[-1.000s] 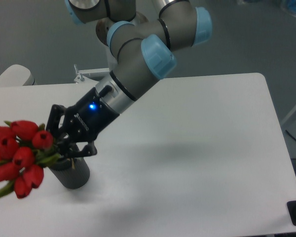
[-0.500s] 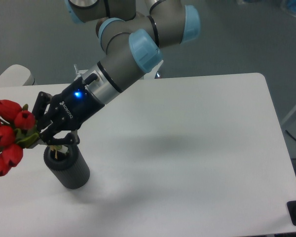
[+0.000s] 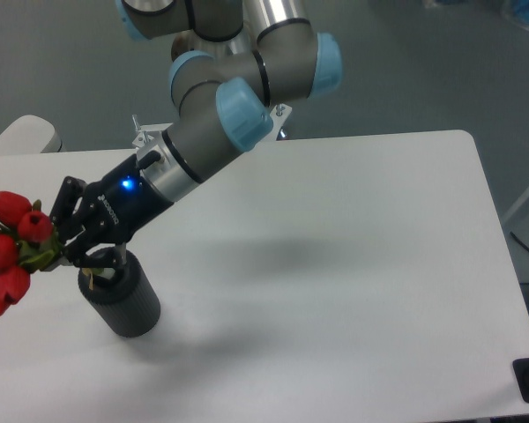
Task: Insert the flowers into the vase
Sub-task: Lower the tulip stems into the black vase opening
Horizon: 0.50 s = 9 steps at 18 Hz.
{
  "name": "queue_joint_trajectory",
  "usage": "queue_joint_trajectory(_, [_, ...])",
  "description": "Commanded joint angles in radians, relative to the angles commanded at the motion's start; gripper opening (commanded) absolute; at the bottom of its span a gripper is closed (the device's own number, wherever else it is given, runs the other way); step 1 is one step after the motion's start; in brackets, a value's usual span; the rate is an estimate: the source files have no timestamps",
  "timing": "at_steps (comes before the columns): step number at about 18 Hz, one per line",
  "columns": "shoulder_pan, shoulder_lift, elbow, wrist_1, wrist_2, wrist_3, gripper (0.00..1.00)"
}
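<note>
Holding the tied bunch of red tulip buds [image 3: 9,251] in the clamped black two-finger gripper [image 3: 69,249], left of the ribbed dark-grey cylindrical vase [image 3: 122,300]; we should tip stems upright over its hole before lowering.

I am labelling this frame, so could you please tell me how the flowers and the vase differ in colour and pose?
The flowers are red buds with green leaves; the vase is dark grey and ribbed. The flowers are held off the table by the gripper, leaning left; the vase stands on the white table. Both sit at the table's left edge.
</note>
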Motion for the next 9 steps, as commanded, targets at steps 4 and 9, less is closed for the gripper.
queue_joint_trajectory(4, [0.005, -0.005, -0.054, 0.002, 0.0, 0.077, 0.04])
queue_joint_trajectory(9, [0.015, -0.015, -0.077, 0.0, 0.002, 0.1, 0.05])
